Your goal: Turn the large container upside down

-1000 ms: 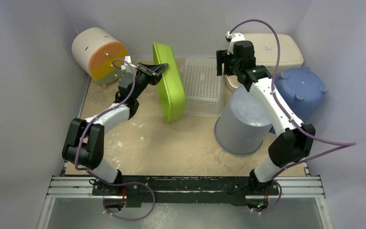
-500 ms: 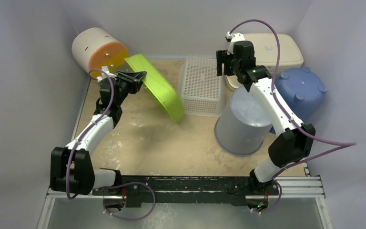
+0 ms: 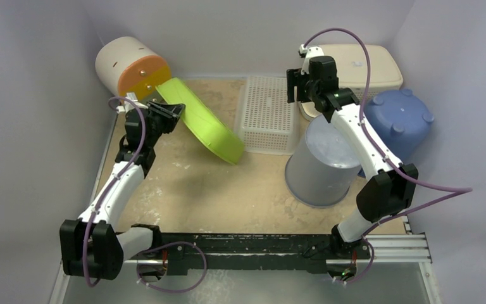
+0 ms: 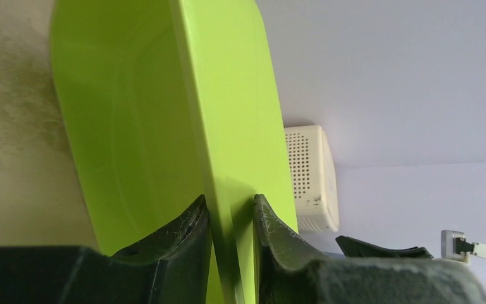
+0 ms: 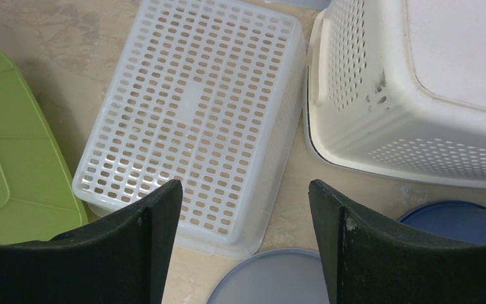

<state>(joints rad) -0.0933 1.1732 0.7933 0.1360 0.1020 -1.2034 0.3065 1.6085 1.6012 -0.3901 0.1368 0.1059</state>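
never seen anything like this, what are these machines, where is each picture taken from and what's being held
These are two robot arms bolted at the near edge of a sandy table. The wide picture looks down from above; the other two come from cameras on each wrist. The left arm has its jaws shut on the rim of a lime green plastic tub, held tilted. The right arm hovers with open jaws above a white perforated plastic basket. Also there: a cream perforated bin, a blue plastic bucket, a grey translucent bucket and a cream and orange drum.
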